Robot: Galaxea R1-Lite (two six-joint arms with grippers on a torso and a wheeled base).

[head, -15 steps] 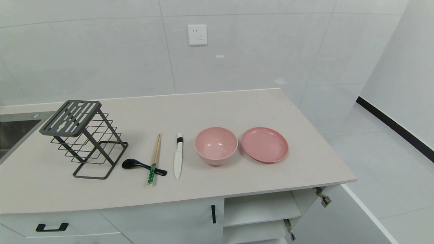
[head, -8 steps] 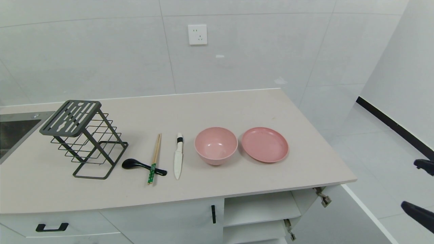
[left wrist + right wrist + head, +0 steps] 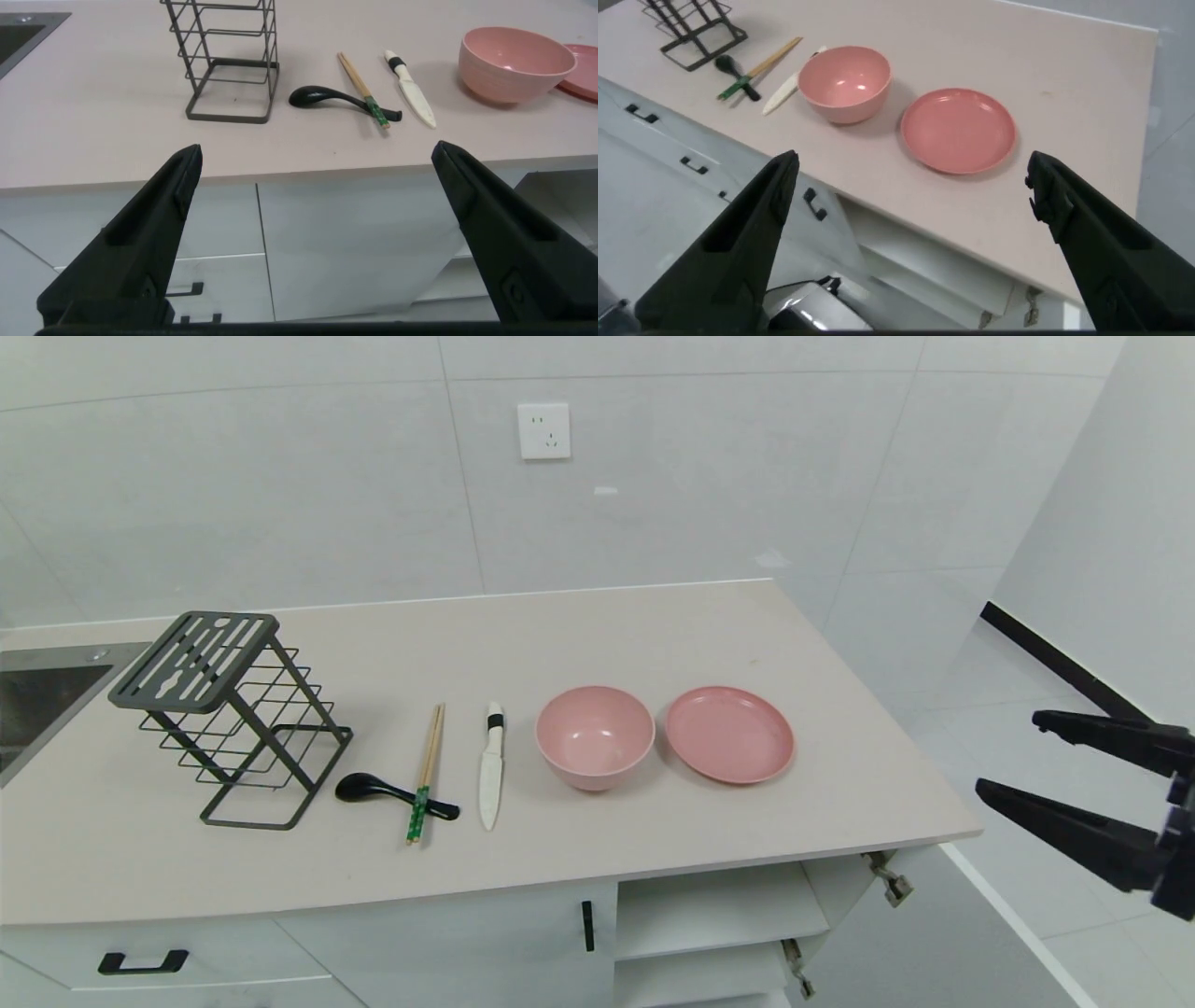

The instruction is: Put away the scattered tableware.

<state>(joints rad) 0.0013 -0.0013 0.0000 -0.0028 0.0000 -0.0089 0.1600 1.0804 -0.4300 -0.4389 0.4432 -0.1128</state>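
Observation:
On the beige counter [image 3: 579, 635] lie, from left to right, a dark wire rack [image 3: 229, 714], a black spoon [image 3: 392, 791], wooden chopsticks [image 3: 426, 772] across the spoon's handle, a white knife [image 3: 491, 767], a pink bowl [image 3: 594, 735] and a pink plate [image 3: 729, 733]. My right gripper [image 3: 1008, 752] hangs open and empty off the counter's right end, apart from the plate [image 3: 957, 131] and bowl [image 3: 844, 84]. My left gripper [image 3: 318, 163] is open and empty, in front of the counter and higher than its top, facing the rack [image 3: 229, 56] and spoon [image 3: 322, 95].
A sink [image 3: 37, 695] is set into the counter at the far left. Below the counter's right part an open cabinet [image 3: 719, 910] shows two shelves, its door [image 3: 980, 933] swung out to the right. A drawer handle [image 3: 143, 961] sits at lower left.
My right gripper has come into the head view from the right edge and moved left toward the counter's end. The tableware has not moved.

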